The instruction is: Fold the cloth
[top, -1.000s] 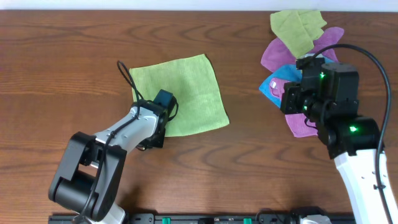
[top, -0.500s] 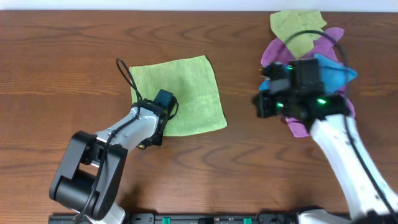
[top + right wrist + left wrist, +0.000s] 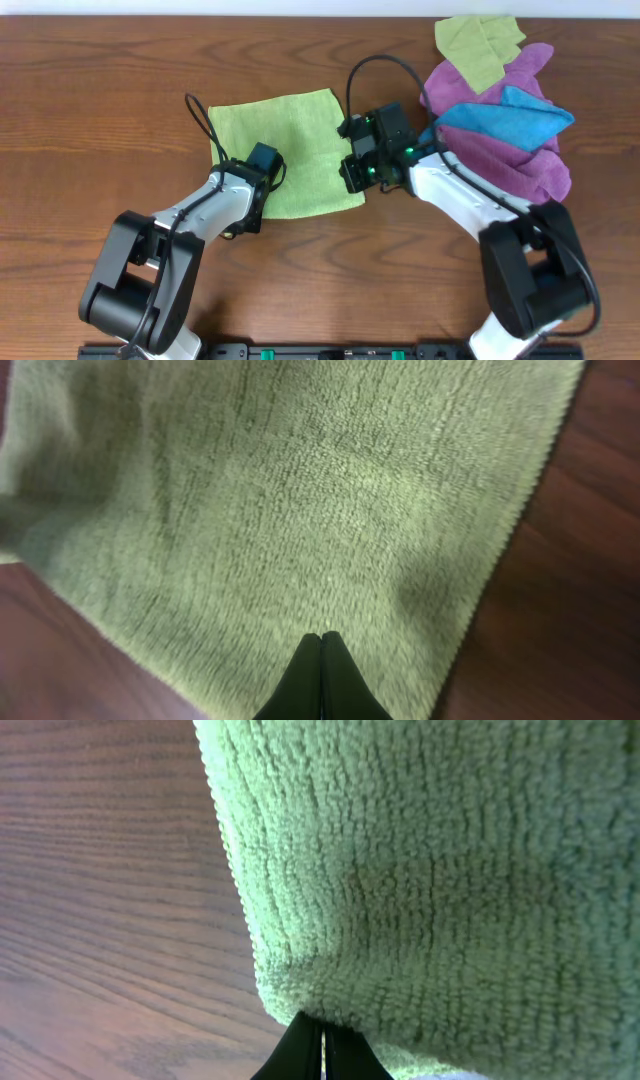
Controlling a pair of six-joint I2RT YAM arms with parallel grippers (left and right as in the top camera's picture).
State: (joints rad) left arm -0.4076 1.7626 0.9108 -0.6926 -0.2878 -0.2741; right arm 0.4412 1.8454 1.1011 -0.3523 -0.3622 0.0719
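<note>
The lime-green cloth [image 3: 290, 140] lies spread flat on the wooden table, left of centre. My left gripper [image 3: 256, 200] is at its near left corner. In the left wrist view the jaws [image 3: 322, 1038] are pressed together, and the cloth's fuzzy edge [image 3: 420, 900] curls up over their tips. My right gripper [image 3: 353, 180] hovers at the cloth's near right corner. Its fingers [image 3: 321, 645] are shut with nothing between them, and they point across the cloth [image 3: 280, 500] near its right hem.
A heap of other cloths lies at the back right: olive-green [image 3: 478, 42], purple [image 3: 505, 160] and blue [image 3: 515, 115]. The right arm reaches across in front of that heap. Bare wood [image 3: 100, 110] shows to the left of the cloth.
My right arm has swung left, away from the heap of cloths, to the lime-green cloth's near right corner. The left arm has stayed where it was.
</note>
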